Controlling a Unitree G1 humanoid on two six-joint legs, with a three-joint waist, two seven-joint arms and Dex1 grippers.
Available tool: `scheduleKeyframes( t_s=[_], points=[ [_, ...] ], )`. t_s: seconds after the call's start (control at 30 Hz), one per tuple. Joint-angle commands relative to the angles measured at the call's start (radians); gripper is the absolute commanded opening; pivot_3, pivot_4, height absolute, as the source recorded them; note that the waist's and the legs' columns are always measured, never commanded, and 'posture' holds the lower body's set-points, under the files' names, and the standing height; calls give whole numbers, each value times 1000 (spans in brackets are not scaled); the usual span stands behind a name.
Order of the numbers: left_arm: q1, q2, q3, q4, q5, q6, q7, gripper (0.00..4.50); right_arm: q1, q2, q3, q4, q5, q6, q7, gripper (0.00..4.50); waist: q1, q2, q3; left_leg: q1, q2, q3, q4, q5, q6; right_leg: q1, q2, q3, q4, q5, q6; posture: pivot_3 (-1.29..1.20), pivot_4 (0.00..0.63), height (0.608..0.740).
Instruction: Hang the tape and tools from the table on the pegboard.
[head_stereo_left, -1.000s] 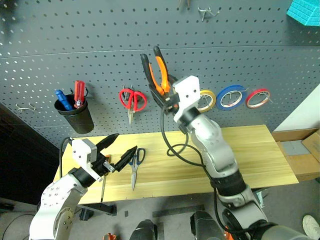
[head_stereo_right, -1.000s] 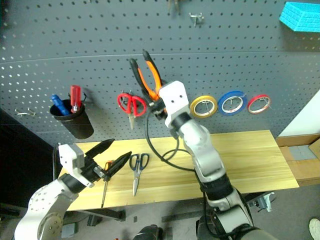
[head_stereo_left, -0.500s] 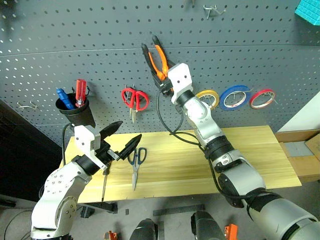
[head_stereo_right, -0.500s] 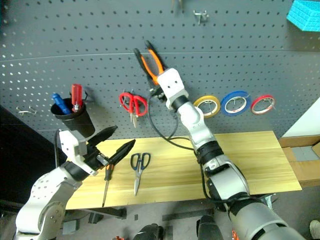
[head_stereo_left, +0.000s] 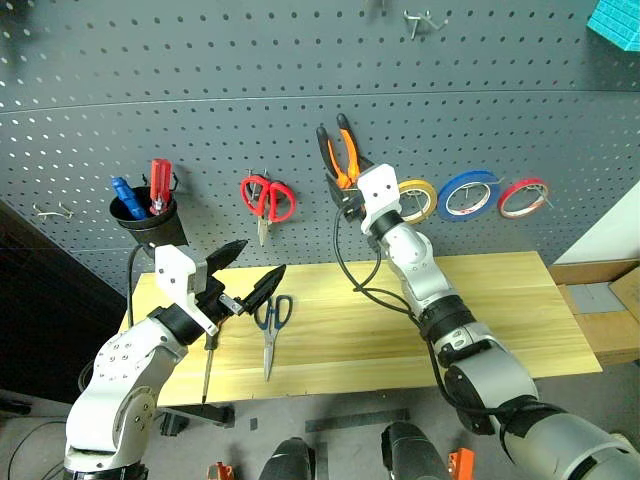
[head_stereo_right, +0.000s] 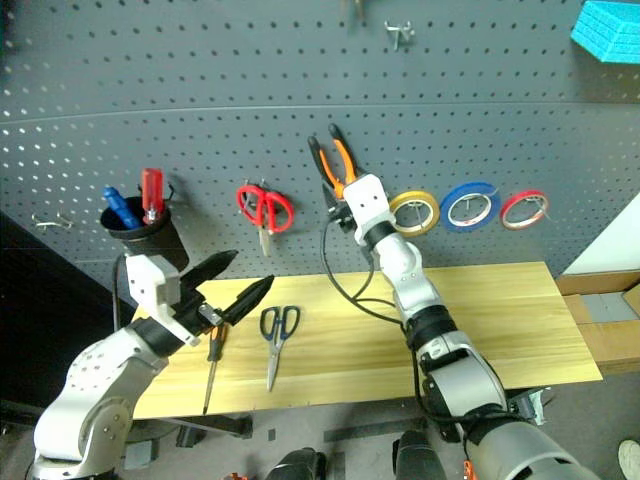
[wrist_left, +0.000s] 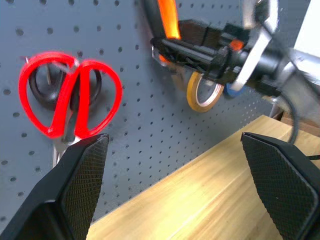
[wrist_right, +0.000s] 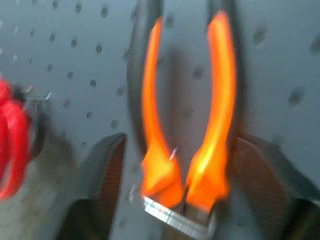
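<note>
right wrist view: pliers (wrist_right: 185, 145) between parted fingers (wrist_right: 102, 185) (no contact)

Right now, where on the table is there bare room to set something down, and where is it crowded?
The table is bare from the dark-handled scissors across to its right end, though the right arm reaches over part of that stretch. The left end is crowded: the orange-and-black screwdriver and the scissors lie there under the open left gripper.

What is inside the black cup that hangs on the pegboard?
In the black cup on the pegboard stand a blue-handled screwdriver and a red-handled screwdriver, handles up. Their shafts and tips are covered by the cup's wall.
</note>
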Motion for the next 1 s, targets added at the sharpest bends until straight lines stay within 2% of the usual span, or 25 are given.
scheduleKeyframes(
  t_s=[0.03, 0.27, 0.4, 0.47, 0.63, 1.0],
  points=[
    [15, -7, -21, 3, 31, 18, 32, 4500, 88, -33, 22, -231, 60, 179, 129, 4479, 1, 0, 0, 0, 0, 0, 0, 0, 0, 0, 0, 0, 0, 0, 0, 43, 183, 740],
    [94, -10, -52, 7, 90, 152, 137, 4500, 352, -208, 91, -726, 162, 593, 346, 4479, 2, 0, 1, 0, 1, 1, 0, 0, 0, 0, 1, 0, 0, 0, 0, 12, 193, 740],
    [133, -32, -77, 42, 150, 364, 292, 4500, 469, -346, 147, -986, 288, 827, 500, 4479, 2, -1, 2, 0, 2, 0, 0, 0, 0, 1, 3, 0, 0, 0, 0, -3, 195, 740],
    [130, -45, -91, 66, 169, 452, 341, 4500, 502, -384, 160, -1065, 333, 897, 529, 4479, 3, -2, 2, 1, 3, 0, 0, 0, 0, 2, 3, 0, 0, 0, 0, -6, 193, 740],
    [48, -101, -118, 178, 214, 518, 405, 4500, 504, -396, 171, -1090, 336, 945, 512, 4479, 7, -4, 4, 1, 4, -1, 2, 0, 0, 2, 4, -1, 0, 0, -1, -12, 189, 740],
    [-170, -209, -129, 474, 283, 498, 447, 4500, 484, -396, 178, -1096, 335, 972, 502, 4479, 20, -5, 4, 1, 4, -1, 2, 3, -4, 2, 4, -2, -1, 3, -3, -35, 186, 740]
  ],
)
